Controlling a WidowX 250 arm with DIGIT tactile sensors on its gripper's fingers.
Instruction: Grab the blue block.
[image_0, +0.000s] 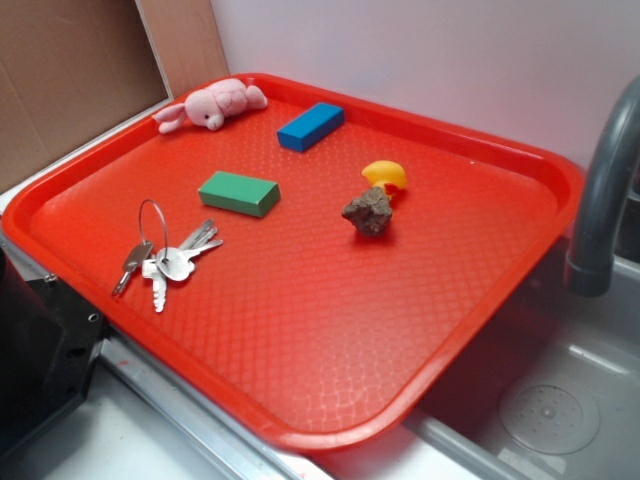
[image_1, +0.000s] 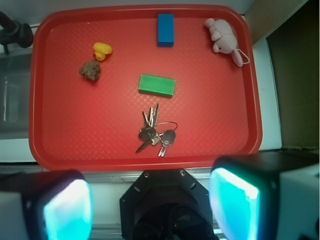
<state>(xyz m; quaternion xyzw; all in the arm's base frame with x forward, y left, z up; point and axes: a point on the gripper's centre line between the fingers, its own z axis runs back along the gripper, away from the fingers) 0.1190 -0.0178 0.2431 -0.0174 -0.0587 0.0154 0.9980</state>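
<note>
The blue block (image_0: 311, 126) lies flat near the far rim of the red tray (image_0: 330, 350), right of the pink plush. In the wrist view the blue block (image_1: 165, 29) sits at the top middle of the tray (image_1: 50, 150), far from my gripper (image_1: 150, 210). The gripper is high above the tray's near edge, over the robot base, and open. Its two cyan pads (image_1: 67, 210) stand wide apart with nothing between them. The gripper does not show in the exterior view.
A green block (image_0: 239, 193) lies mid-tray, with a bunch of keys (image_0: 165, 260) in front of it. A brown rock (image_0: 369, 212) and yellow duck (image_0: 385, 176) sit to the right, and a pink plush (image_0: 212, 104) in the far corner. A grey faucet (image_0: 602, 190) and sink stand right of the tray.
</note>
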